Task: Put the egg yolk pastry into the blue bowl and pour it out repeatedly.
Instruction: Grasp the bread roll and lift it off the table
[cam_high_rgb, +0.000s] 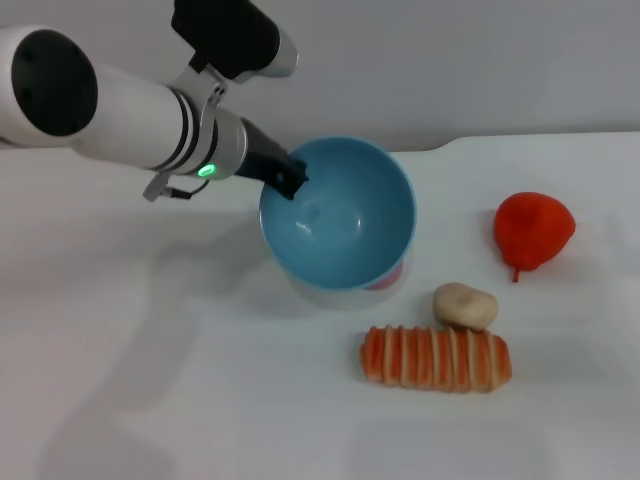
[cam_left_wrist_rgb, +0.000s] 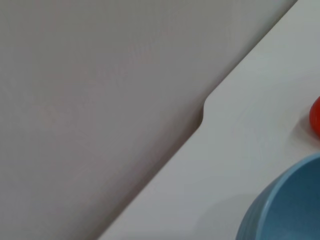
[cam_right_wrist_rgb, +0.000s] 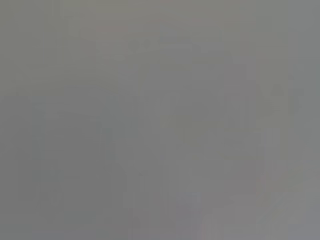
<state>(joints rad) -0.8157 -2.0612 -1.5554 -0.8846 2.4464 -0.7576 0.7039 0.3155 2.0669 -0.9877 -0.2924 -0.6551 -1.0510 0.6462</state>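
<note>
The blue bowl (cam_high_rgb: 340, 215) is held tilted, its opening turned up and towards the front, and its inside is empty. My left gripper (cam_high_rgb: 290, 180) is shut on the bowl's left rim, with the arm reaching in from the left. The egg yolk pastry (cam_high_rgb: 465, 305) lies on the white table to the bowl's front right, touching the far side of the striped bread. In the left wrist view part of the bowl's wall (cam_left_wrist_rgb: 285, 205) shows. The right gripper is out of sight, and the right wrist view shows only plain grey.
A long orange-and-cream striped bread (cam_high_rgb: 436, 358) lies in front of the pastry. A red rounded item (cam_high_rgb: 533, 230) sits at the right, and its edge shows in the left wrist view (cam_left_wrist_rgb: 316, 117). The table's far edge (cam_left_wrist_rgb: 202, 117) has a notch behind the bowl.
</note>
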